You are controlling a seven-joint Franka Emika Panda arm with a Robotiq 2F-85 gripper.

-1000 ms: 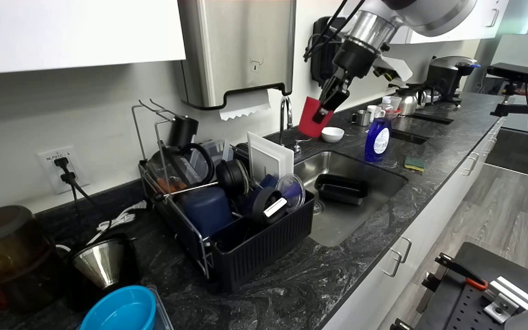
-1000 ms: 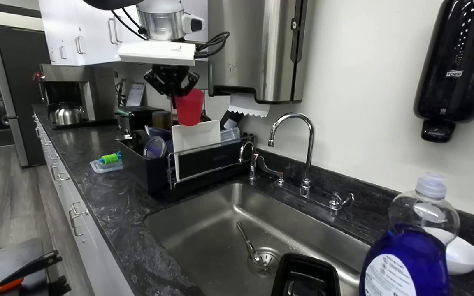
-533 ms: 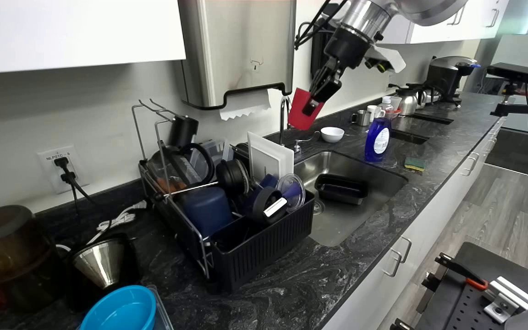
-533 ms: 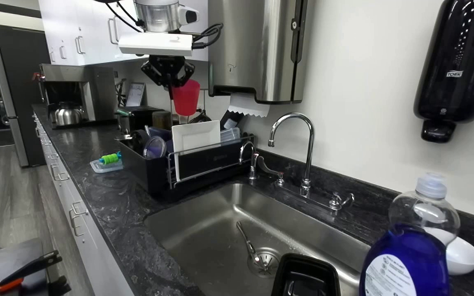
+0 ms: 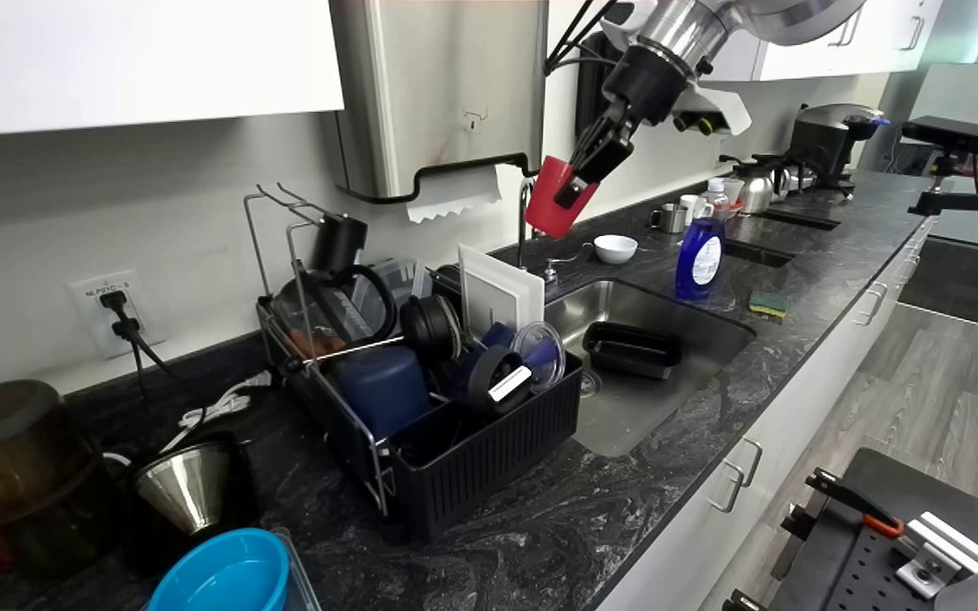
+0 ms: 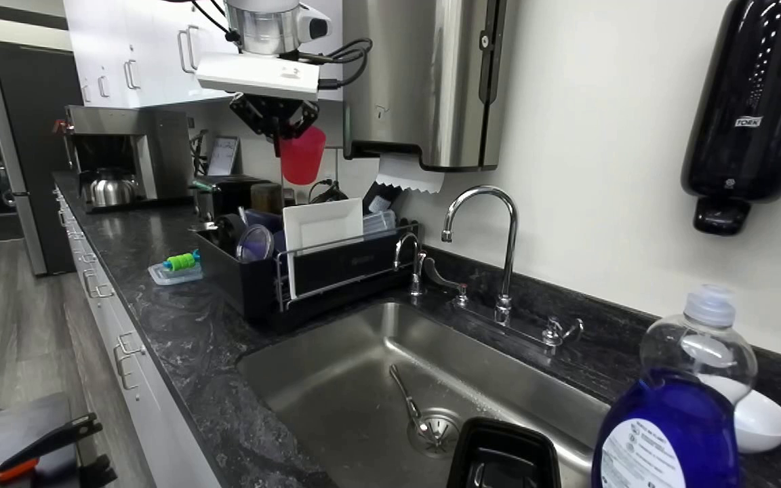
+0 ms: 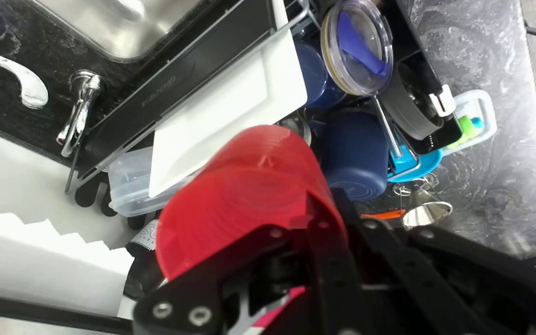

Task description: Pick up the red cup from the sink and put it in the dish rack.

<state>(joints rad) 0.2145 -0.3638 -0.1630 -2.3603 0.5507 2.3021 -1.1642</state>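
My gripper [image 5: 576,188] is shut on the wall of the red cup [image 5: 550,200], with one finger inside the cup and one outside. The cup is tilted, its closed end pointing down and away from the gripper. Gripper [image 6: 278,144] and cup [image 6: 302,160] hang in the air above the dish rack in both exterior views. In the wrist view the cup [image 7: 249,195] covers part of the black dish rack [image 7: 175,83] and its white plate [image 7: 212,125]. The rack [image 5: 489,462] stands beside the steel sink [image 5: 625,424].
The rack holds a dark blue container [image 5: 383,386], lids and pans. The faucet [image 6: 511,237] rises behind the sink. A paper towel dispenser [image 5: 455,85] hangs close to the cup. A black tray [image 5: 632,350] lies in the sink. A blue soap bottle [image 5: 699,259] stands beyond it.
The gripper has moved with the cup up and toward the dish rack over the last second. The cup's tilt has shifted slightly since half a second ago. The grip looks the same.
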